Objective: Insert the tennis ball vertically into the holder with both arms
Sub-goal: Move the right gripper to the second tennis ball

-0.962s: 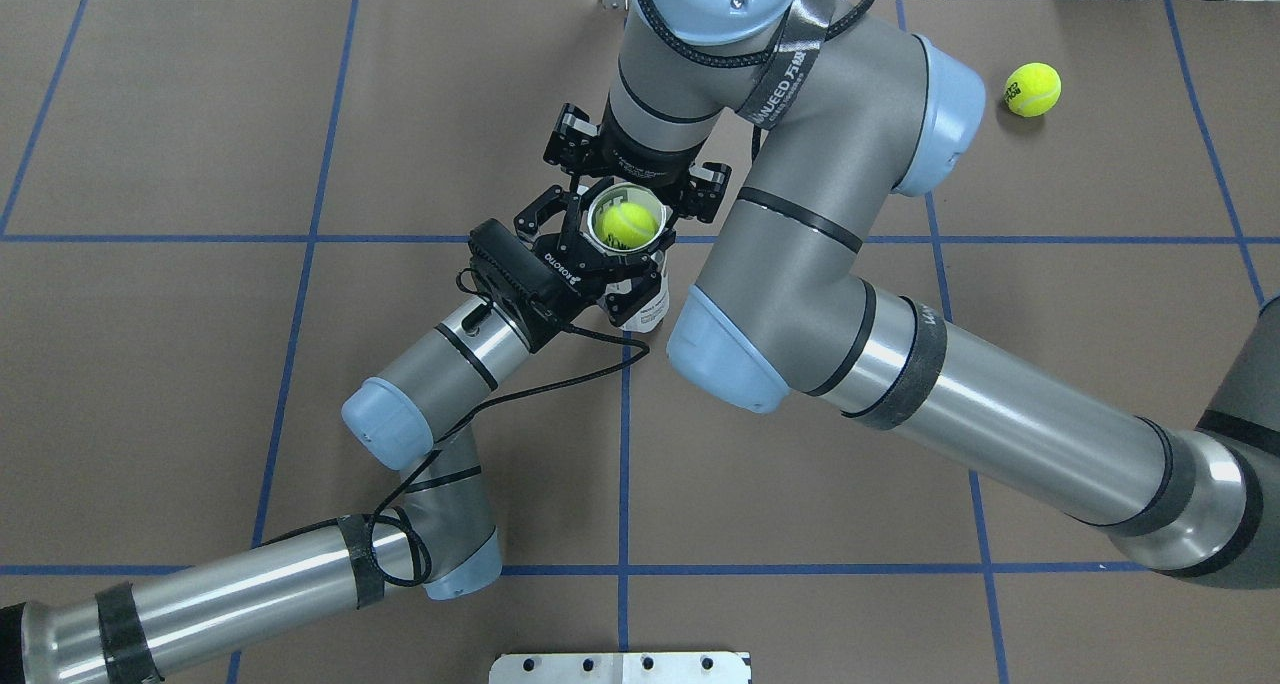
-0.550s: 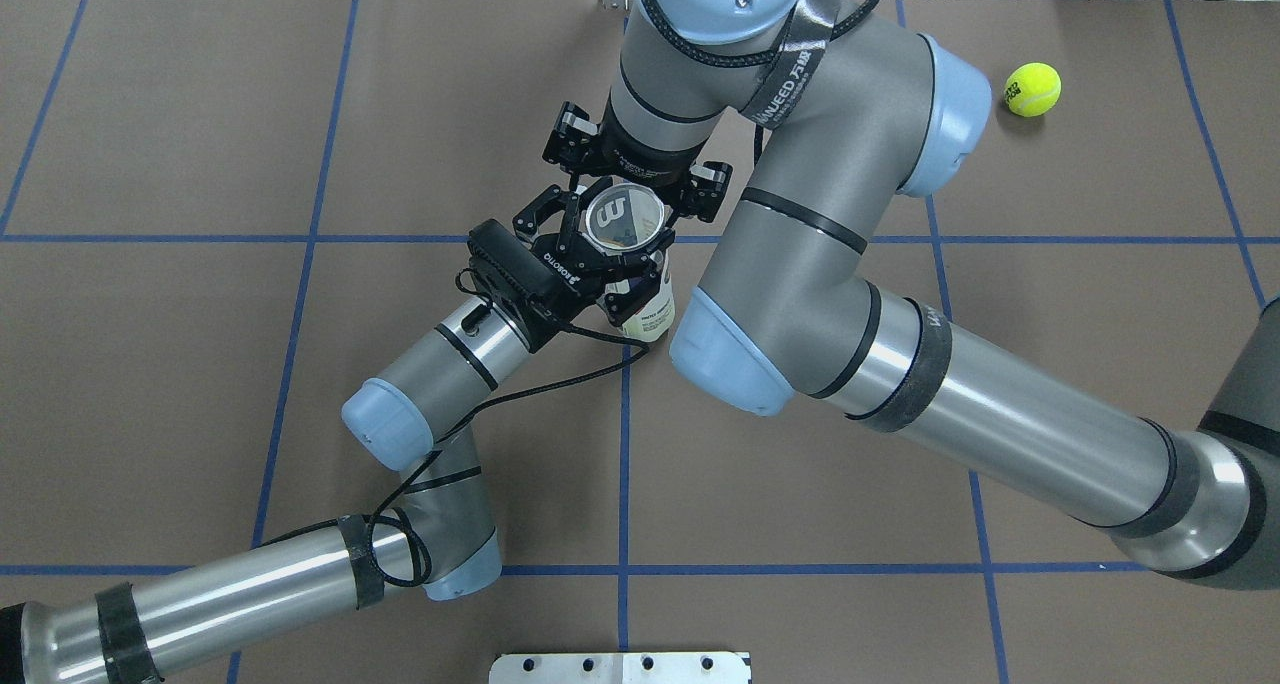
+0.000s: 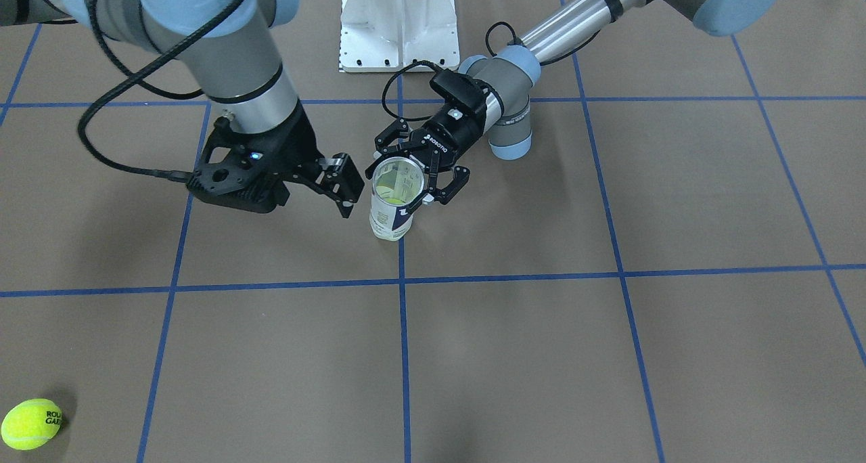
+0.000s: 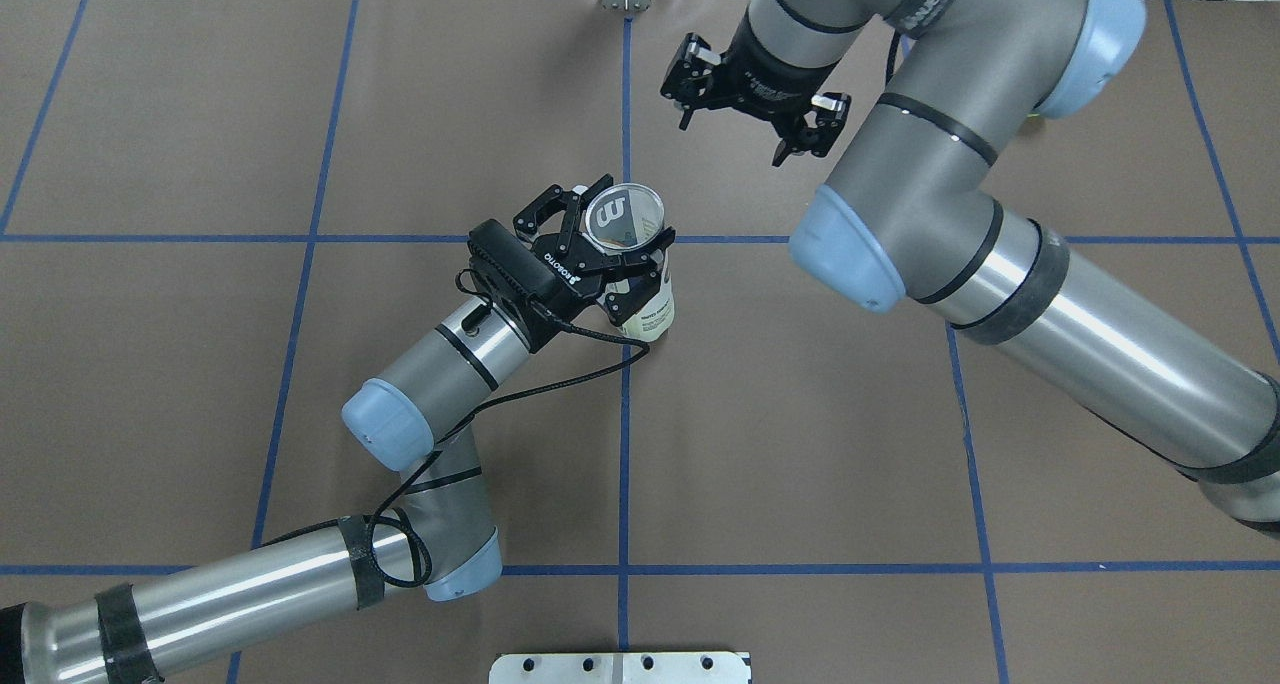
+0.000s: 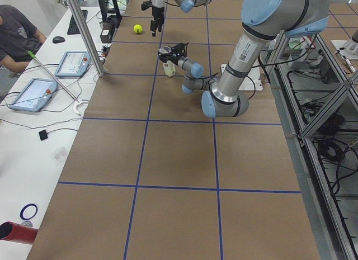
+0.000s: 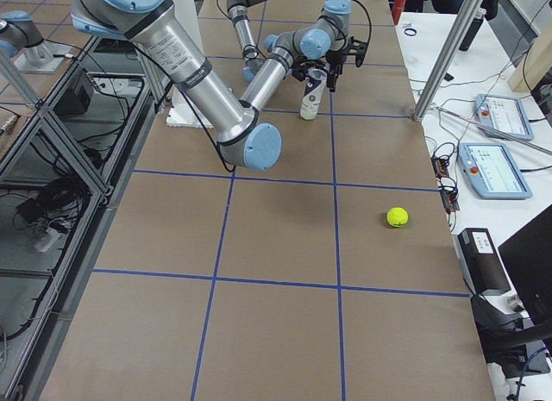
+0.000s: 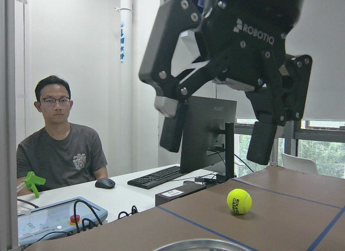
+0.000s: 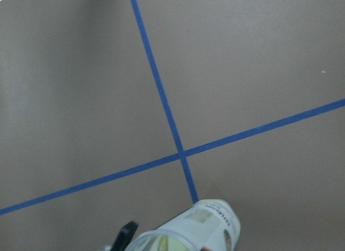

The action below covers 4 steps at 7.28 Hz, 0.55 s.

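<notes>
Front view: you see one upright can (image 3: 391,223) holding one ball (image 3: 388,193) and a second ball (image 3: 30,424) loose at 8 o'clock. Left gripper (image 3: 413,189) pinches the can; right gripper (image 3: 348,192), fingers spread, sits at 9 o'clock.

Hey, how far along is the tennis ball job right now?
Done: one ball sits low inside the upright holder. In hand: the left pincer grips the holder near its rim; the right pincer hangs open and empty, clear of it. Left: maybe the second ball lying on the table, and letting go of the holder.
</notes>
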Each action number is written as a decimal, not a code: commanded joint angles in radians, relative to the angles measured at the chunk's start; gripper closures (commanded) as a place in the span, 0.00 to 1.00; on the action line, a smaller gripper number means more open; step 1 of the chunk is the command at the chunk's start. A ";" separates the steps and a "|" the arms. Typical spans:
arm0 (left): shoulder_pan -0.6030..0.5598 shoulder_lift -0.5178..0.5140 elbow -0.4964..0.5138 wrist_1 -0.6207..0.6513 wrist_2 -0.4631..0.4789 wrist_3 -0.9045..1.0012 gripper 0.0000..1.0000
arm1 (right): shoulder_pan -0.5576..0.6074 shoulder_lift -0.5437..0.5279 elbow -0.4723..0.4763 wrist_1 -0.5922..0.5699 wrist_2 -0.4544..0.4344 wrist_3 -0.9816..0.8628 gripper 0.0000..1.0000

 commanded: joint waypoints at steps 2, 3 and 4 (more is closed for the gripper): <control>0.002 0.006 -0.004 0.000 0.000 0.000 0.09 | 0.159 -0.140 -0.010 0.003 0.059 -0.270 0.02; 0.009 0.006 -0.004 0.000 0.002 0.000 0.09 | 0.211 -0.168 -0.036 0.003 0.085 -0.336 0.02; 0.014 0.006 -0.006 0.002 0.011 0.000 0.09 | 0.257 -0.189 -0.083 0.006 0.111 -0.395 0.02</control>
